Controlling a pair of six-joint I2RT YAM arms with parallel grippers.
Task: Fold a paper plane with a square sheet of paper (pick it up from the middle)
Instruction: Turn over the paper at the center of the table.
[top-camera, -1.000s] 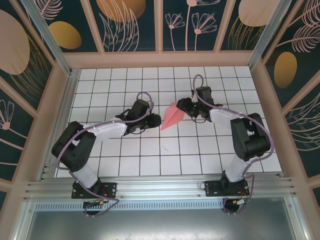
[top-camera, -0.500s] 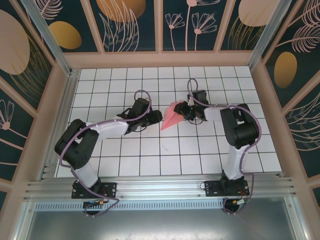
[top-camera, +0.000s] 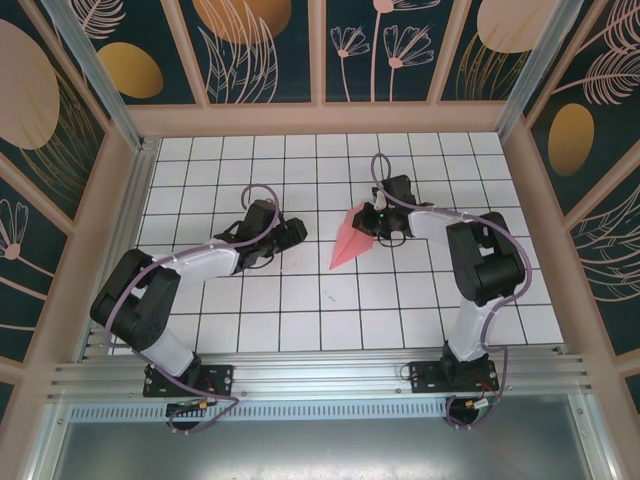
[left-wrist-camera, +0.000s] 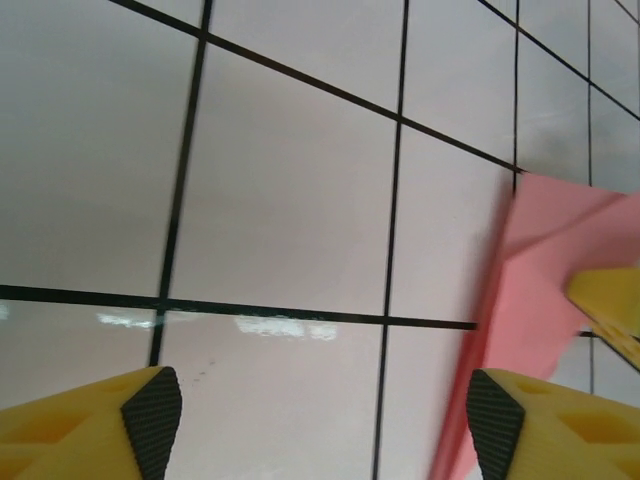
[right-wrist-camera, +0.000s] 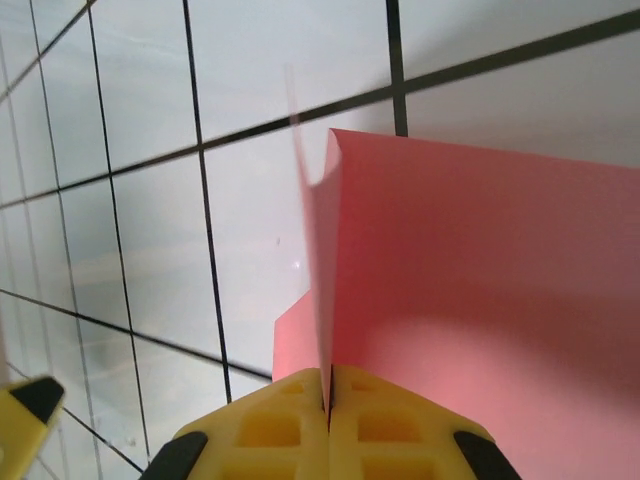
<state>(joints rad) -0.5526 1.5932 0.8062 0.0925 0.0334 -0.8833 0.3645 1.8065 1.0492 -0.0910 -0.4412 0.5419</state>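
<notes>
Paper: the sheet is no longer a flat square. It is a narrow, pointed, pink-red paper plane with a raised centre ridge.

Where it is: just right of the middle of the white tiled table with black grid lines. Its wide tail points to the far right and its nose to the near left. I cannot tell whether the nose rests on the tiles or hangs just above them.

Right gripper: the yellow-fingered right gripper is pressed together on the plane's ridge at the tail end. The paper runs straight into the seam between its jaws, and the pink flaps spread to either side.

Left gripper: the left gripper has its jaws spread wide and holds nothing. It sits to the left of the plane. In its wrist view the paper's edge lies just beside one finger, but I cannot tell whether they touch.

Done: judging by the shape, the main folds are made, since nose, ridge and side flaps are all formed.

Left: probably little. The ridge crease may need a firmer press, or the wings may need levelling. Then the plane has to be laid down and let go.

Risk: with only one pinch at the tail, the thin paper could twist or sag at the nose.
</notes>
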